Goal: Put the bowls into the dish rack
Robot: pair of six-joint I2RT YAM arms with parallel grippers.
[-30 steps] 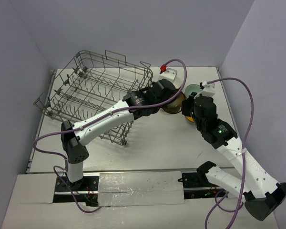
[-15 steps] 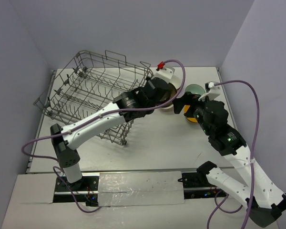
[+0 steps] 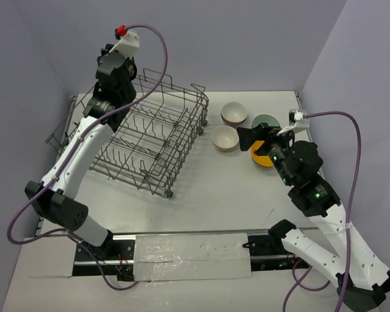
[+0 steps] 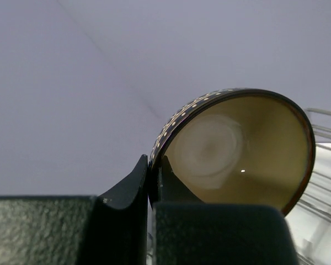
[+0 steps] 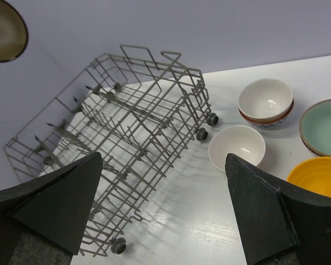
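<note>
My left gripper (image 4: 153, 163) is shut on the rim of a beige-brown bowl (image 4: 237, 149) with a dark dotted outside. It is raised high above the far left corner of the dish rack (image 3: 143, 136); that bowl (image 5: 5, 27) also shows in the right wrist view. My right gripper (image 3: 246, 138) stands open with nothing between its fingers, high over the table, next to a white bowl (image 3: 225, 138). Behind it sits another white bowl (image 3: 234, 114). A pale green bowl (image 3: 265, 121) and an orange-yellow bowl (image 3: 259, 159) lie to the right. The rack (image 5: 116, 138) holds no bowls.
The grey wire rack sits tilted on the left half of the table, its small wheels (image 5: 203, 133) facing the bowls. Purple cables loop off both arms. Walls close in the back and both sides.
My left arm has swung from beside the bowls up and left over the rack, carrying the beige-brown bowl. My right gripper has opened and risen slightly.
</note>
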